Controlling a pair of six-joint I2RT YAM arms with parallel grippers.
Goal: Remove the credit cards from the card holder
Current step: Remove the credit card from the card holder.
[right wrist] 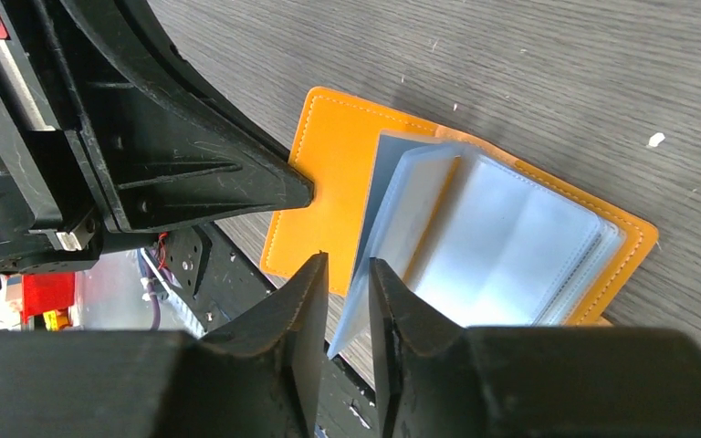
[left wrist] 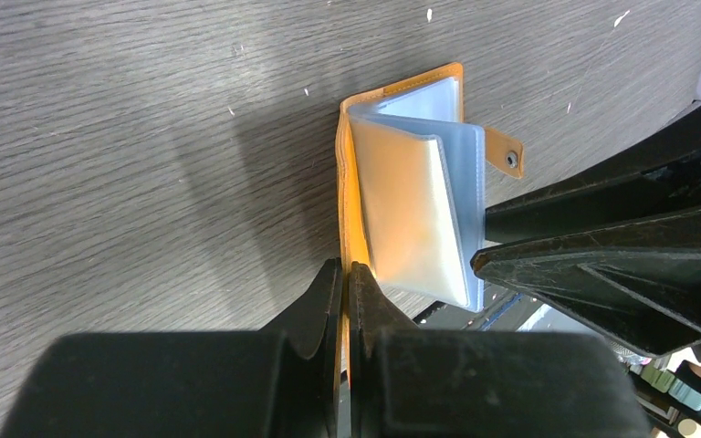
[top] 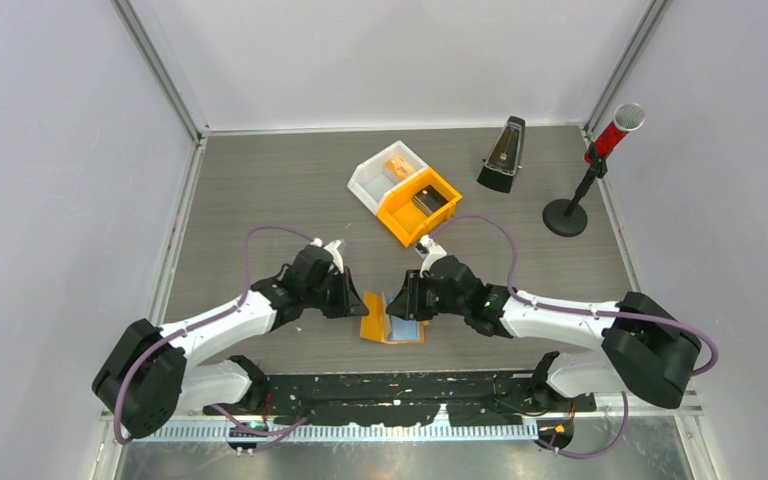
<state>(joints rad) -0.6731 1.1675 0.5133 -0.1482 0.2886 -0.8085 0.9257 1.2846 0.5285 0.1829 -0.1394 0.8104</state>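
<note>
While your left gripper (left wrist: pixel 345 283) pinches the orange cover of the card holder (left wrist: pixel 402 205), your right gripper (right wrist: pixel 347 283) is closing on a clear sleeve (right wrist: pixel 392 228) on the table (top: pixel 290 190).

bare table (top: pixel 260 200) leftward (wide), orange bin (top: pixel 418 205) behind

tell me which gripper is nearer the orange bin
Right. The right gripper sits almost straight below the orange bin; the left gripper is further off to the left.
</note>
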